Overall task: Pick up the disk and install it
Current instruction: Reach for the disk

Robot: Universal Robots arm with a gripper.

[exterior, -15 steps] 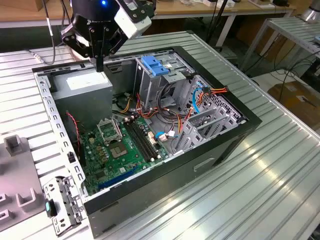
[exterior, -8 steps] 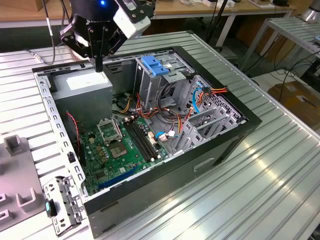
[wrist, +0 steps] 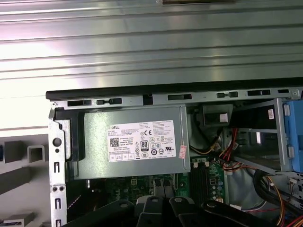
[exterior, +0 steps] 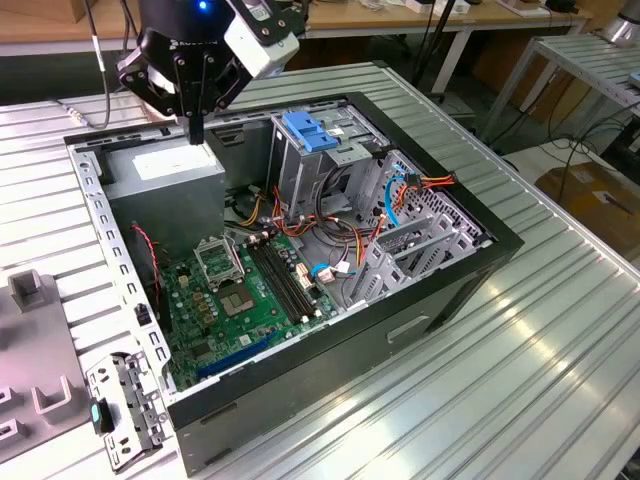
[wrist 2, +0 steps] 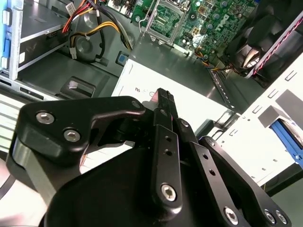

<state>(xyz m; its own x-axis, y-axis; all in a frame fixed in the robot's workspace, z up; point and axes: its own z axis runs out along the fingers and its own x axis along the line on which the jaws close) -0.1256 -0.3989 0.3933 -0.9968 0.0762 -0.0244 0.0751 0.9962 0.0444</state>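
The disk [exterior: 308,131] seems to be the blue-edged piece in a grey holder outside the open computer case, at the right of the second wrist view. The blue latch of the metal drive cage appears in the first wrist view. My gripper [exterior: 197,132] hangs over the case's back corner at the exterior view's left, above the grey power supply box [exterior: 165,168] with its white sticker [wrist: 140,141]. Its black fingers [wrist 2: 164,101] are pressed together with nothing between them. The gripper is well apart from the disk.
The green motherboard [exterior: 235,295] lies on the case floor, with coloured cables [exterior: 345,235] beside the cage. A loose metal bracket [exterior: 128,400] and grey fixtures [exterior: 28,290] rest on the ribbed metal table [exterior: 520,380] at the exterior view's left.
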